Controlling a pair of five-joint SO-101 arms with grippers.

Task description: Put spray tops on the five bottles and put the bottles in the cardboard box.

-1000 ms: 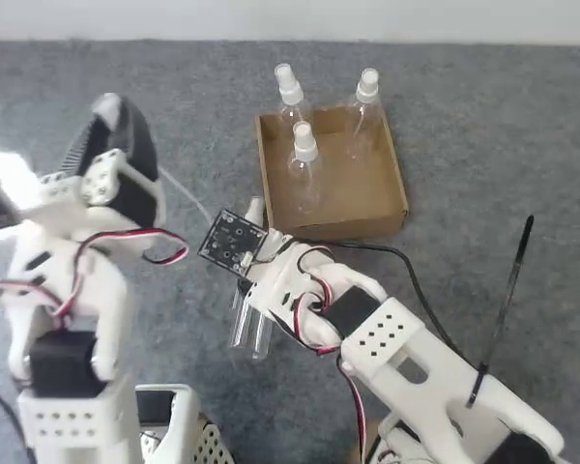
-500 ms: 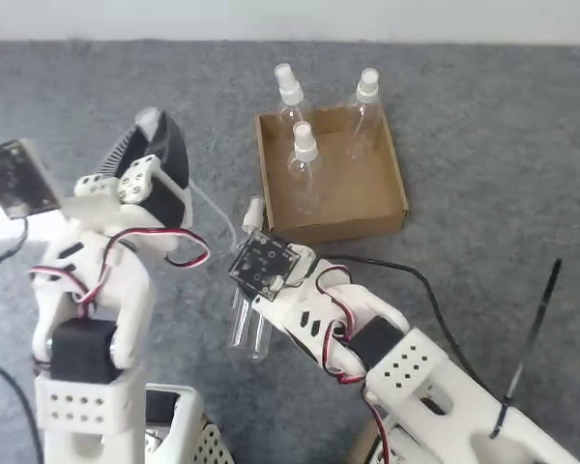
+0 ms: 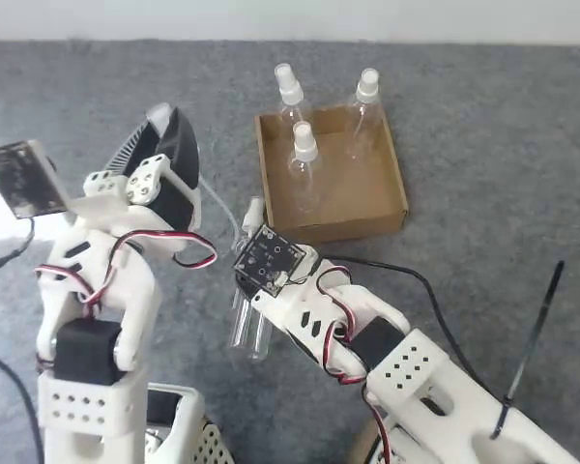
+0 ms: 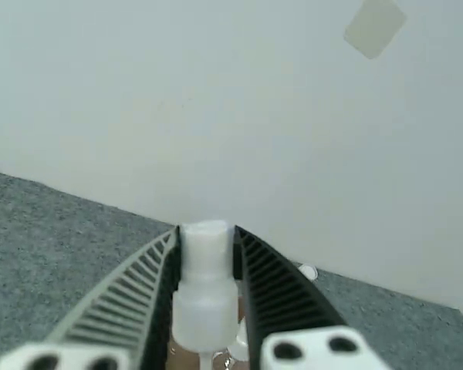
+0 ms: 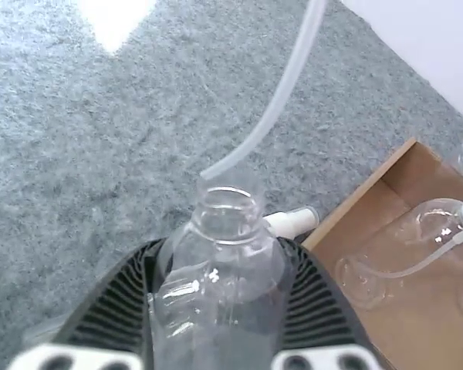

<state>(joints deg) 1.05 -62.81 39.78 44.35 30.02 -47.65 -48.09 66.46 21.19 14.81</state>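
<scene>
- High view: the left gripper [image 3: 155, 130] is up at 10 o'clock from the middle of the grey carpet [image 3: 483, 116]. It is clenched on a white spray top [image 3: 157, 117].
- The top's dip tube [image 3: 213, 198] hangs away toward 4 o'clock.
- The right gripper [image 3: 251, 295] is near the middle of the view and grasps a clear bottle [image 3: 249, 331]. The body of another bottle, lying on the carpet, shows at 6 o'clock from the arm's wrist board.
- The held spray top is at 10 o'clock from the grasped bottle and well apart from it. The tube's free end comes close to the wrist board.
- The cardboard box [image 3: 391, 169] lies at 1 o'clock from the right gripper.
- Three capped bottles [image 3: 304, 159] stand upright there. Two are inside the box. The third is at the box's 11 o'clock corner, and I cannot tell whether it is inside or just behind.
- The lying bottle's spray top [image 3: 254, 211] is on the carpet just beside the box's 7 o'clock corner.
- Left wrist view: the left gripper [image 4: 206, 235] pinches the spray top [image 4: 205, 297] between both jaws, upright, with a pale wall [image 4: 216, 100] behind.
- Right wrist view: the right gripper [image 5: 224, 250] clamps the clear bottle [image 5: 216, 285] by its shoulder, with the open neck uncapped.
- The dip tube [image 5: 274, 116] ends right at the neck's rim. I cannot tell whether it touches.
- The lying bottle's spray top [image 5: 293, 221] is just beside the cardboard box [image 5: 370, 196].
</scene>
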